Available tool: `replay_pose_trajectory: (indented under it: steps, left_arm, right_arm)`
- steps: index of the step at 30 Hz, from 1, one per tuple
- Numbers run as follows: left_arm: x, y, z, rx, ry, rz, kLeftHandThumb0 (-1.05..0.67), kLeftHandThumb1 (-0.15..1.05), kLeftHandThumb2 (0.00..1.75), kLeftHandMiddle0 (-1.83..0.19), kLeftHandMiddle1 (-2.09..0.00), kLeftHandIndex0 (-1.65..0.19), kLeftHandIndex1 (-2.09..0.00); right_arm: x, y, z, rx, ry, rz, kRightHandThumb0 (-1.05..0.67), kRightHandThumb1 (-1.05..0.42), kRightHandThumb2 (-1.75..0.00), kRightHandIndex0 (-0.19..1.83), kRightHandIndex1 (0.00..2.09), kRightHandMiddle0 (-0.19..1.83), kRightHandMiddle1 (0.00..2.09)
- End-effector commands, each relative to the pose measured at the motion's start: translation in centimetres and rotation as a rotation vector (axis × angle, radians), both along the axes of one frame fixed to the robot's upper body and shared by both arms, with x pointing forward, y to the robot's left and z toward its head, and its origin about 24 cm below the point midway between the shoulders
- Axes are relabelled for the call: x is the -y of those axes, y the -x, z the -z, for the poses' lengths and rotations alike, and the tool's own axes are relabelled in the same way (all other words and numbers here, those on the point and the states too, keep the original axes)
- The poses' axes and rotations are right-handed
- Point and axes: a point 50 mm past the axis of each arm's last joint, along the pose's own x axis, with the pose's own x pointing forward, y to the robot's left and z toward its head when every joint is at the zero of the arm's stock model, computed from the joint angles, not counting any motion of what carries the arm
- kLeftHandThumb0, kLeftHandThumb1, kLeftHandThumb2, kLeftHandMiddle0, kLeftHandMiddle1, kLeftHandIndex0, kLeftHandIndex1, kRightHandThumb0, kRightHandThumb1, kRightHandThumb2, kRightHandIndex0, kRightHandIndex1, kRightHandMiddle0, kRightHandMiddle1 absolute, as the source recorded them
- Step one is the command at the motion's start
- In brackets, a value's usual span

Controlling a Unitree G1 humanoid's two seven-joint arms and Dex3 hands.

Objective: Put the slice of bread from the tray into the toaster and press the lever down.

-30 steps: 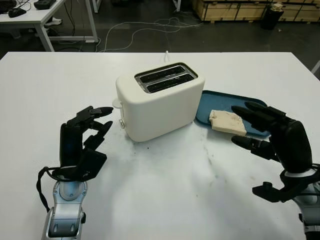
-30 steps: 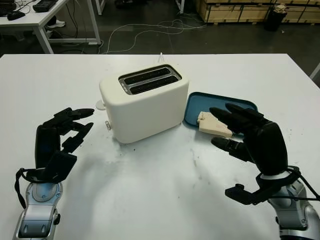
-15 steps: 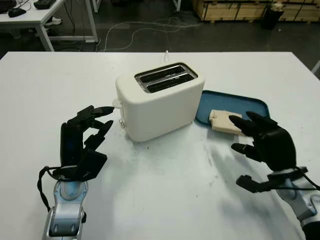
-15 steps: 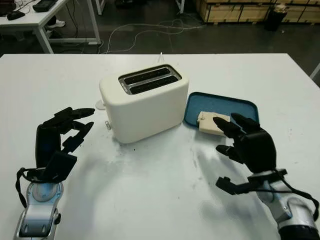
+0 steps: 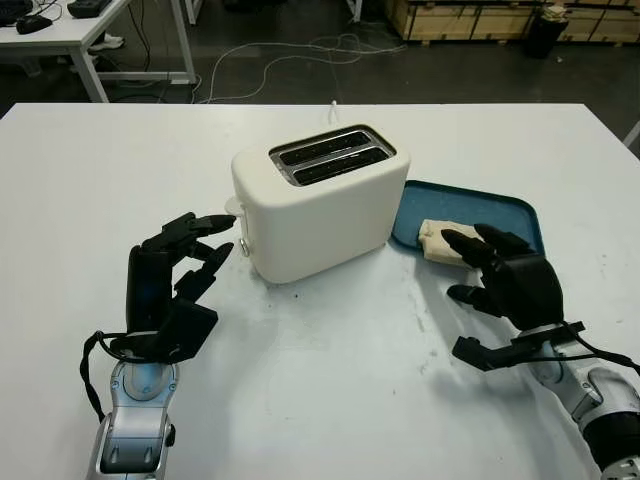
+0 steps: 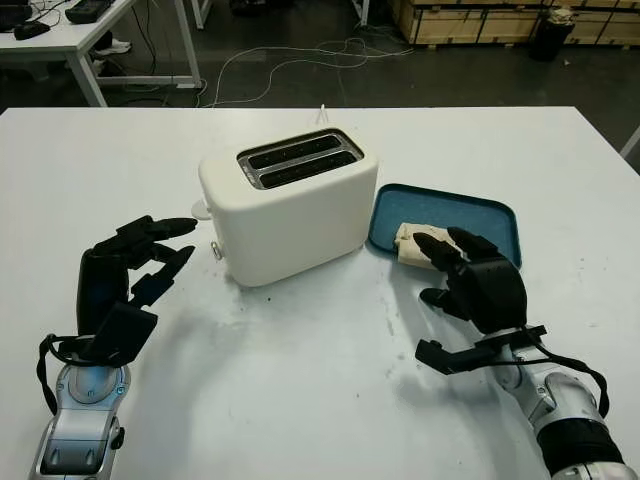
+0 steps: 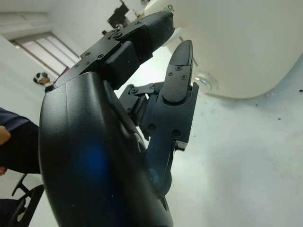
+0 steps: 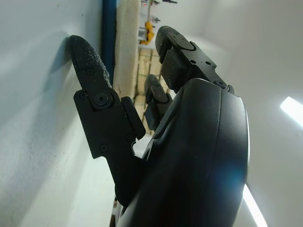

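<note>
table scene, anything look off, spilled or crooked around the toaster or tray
Nothing is spilled or broken. The toaster sits at an angle on the table, with small dark specks on the surface in front of it. The bread lies flat in the tray, slots empty.

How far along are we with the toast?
Nothing is finished yet. The pale slice of bread lies on the blue tray, and both slots of the cream two-slot toaster are empty. The right hand is open at the tray's near edge, reaching for the bread; the left hand is open beside the toaster. Grasping, loading and pressing the lever remain.
</note>
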Motion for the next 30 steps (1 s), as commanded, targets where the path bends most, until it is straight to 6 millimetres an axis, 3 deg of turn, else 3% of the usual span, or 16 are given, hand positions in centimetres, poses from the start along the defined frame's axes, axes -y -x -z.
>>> replay_pose_trajectory:
  steps: [1,16,30]
  left_arm:
    - [0.0,-0.1,-0.3,0.004,-0.006,0.006,-0.23,0.92,0.07,-0.68,-1.28,-0.84,-0.40]
    - [0.1,0.2,-0.8,0.064,-0.004,0.060,-0.21,0.92,0.08,-0.70,-1.29,-0.86,-0.40]
    - [0.0,0.6,-1.6,0.206,0.065,0.113,-0.29,0.92,0.12,-0.73,-1.32,-0.84,-0.42]
  right_arm:
    - [0.1,-0.5,-0.9,0.043,-0.004,0.007,-0.48,-0.80,-0.01,0.47,0.01,0.49,0.00]
    - [-1.9,-2.1,-2.1,0.095,0.003,0.032,-0.38,-0.87,-0.01,0.54,0.04,0.54,0.02]
    - [-1.5,-2.4,-1.6,0.035,0.054,0.074,-0.39,-0.88,0.00,0.65,0.10,0.63,0.04]
